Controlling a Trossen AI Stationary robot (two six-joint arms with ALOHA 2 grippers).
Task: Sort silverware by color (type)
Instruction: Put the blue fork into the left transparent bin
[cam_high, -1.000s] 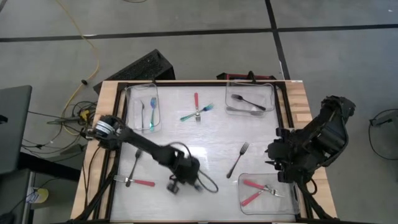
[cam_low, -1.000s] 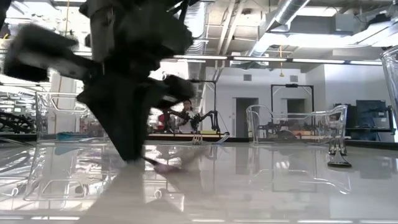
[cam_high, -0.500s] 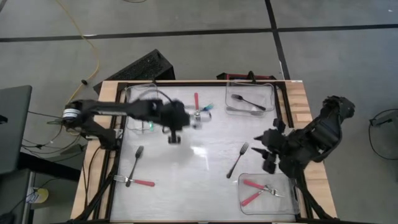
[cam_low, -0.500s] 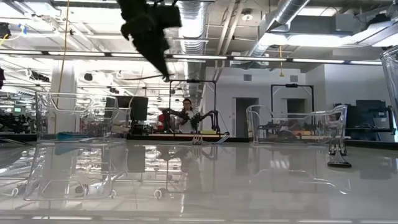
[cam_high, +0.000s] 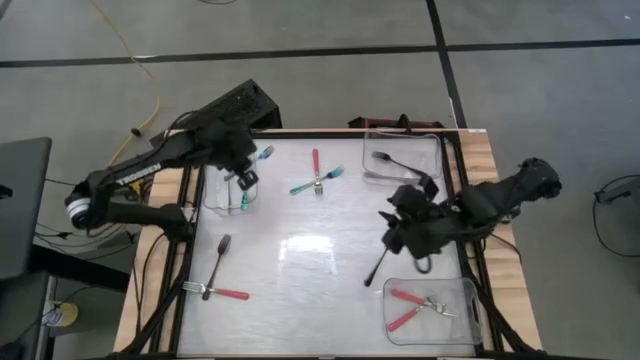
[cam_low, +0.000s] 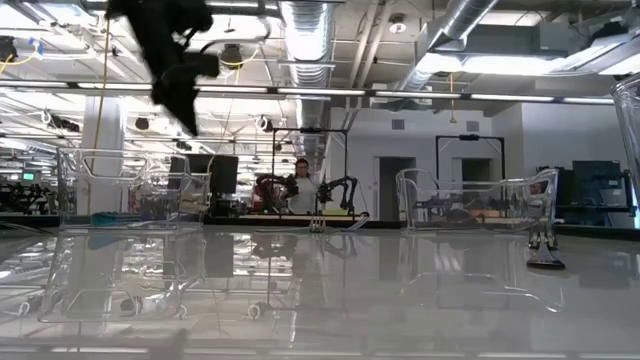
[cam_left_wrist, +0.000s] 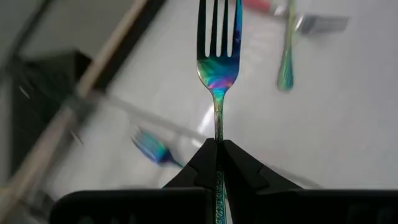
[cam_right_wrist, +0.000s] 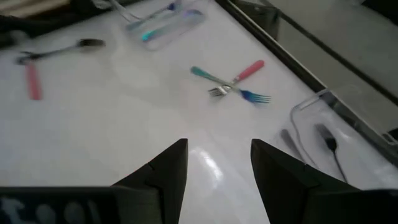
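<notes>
Moved to upper left over clear tray (cam_high: 212, 190): left gripper (cam_high: 246, 177), fingers clamped on iridescent fork (cam_left_wrist: 219, 59). Right gripper (cam_high: 392, 232), fingers wide, now over black fork (cam_high: 376, 268), centre right.

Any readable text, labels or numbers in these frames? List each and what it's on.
None readable.
Iridescent fork in the left end effector: embossed handle pattern only, no lettering.
Clear trays, table: no labels or marks visible.
Room beyond the table in the low view: any signs are too small to read.
</notes>
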